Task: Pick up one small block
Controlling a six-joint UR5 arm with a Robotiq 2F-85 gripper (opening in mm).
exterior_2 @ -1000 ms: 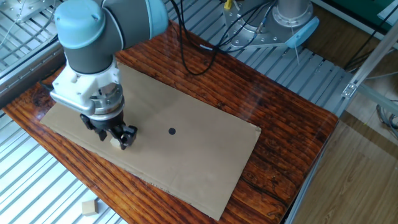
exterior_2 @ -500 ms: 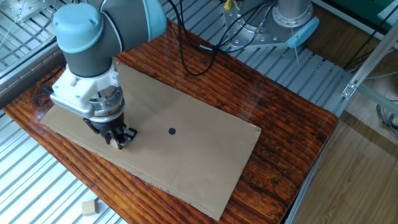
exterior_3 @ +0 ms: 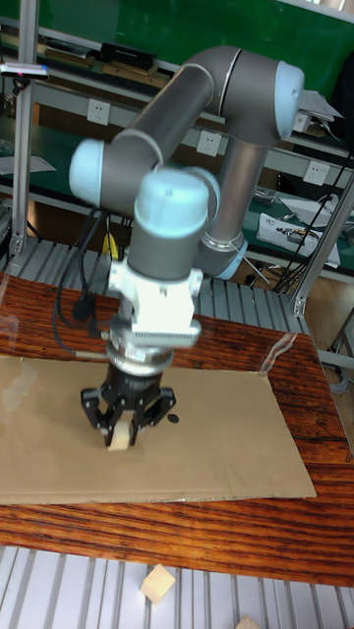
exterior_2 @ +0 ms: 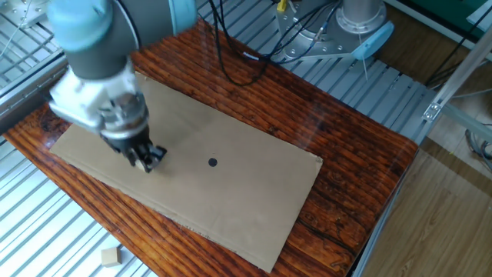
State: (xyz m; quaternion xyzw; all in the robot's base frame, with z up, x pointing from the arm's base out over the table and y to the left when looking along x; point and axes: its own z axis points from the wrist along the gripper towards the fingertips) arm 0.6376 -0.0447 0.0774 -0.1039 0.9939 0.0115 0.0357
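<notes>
The gripper (exterior_3: 122,428), blurred at left in the fixed view, is clenched on the small block (exterior_3: 118,436), half hidden between its fingers.

Pale tan small block (exterior_3: 117,437), black hand (exterior_3: 126,414)

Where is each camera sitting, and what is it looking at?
Fixed view: high up beside the table, looking down at the cardboard sheet; shows the arm's blurred wrist and hand.
Tall fixed view: lower, in front of the table, facing the robot; shows the whole arm, its hand around the small block.
Both show the hand, cardboard, black dot and a second block off the cardboard.
</notes>
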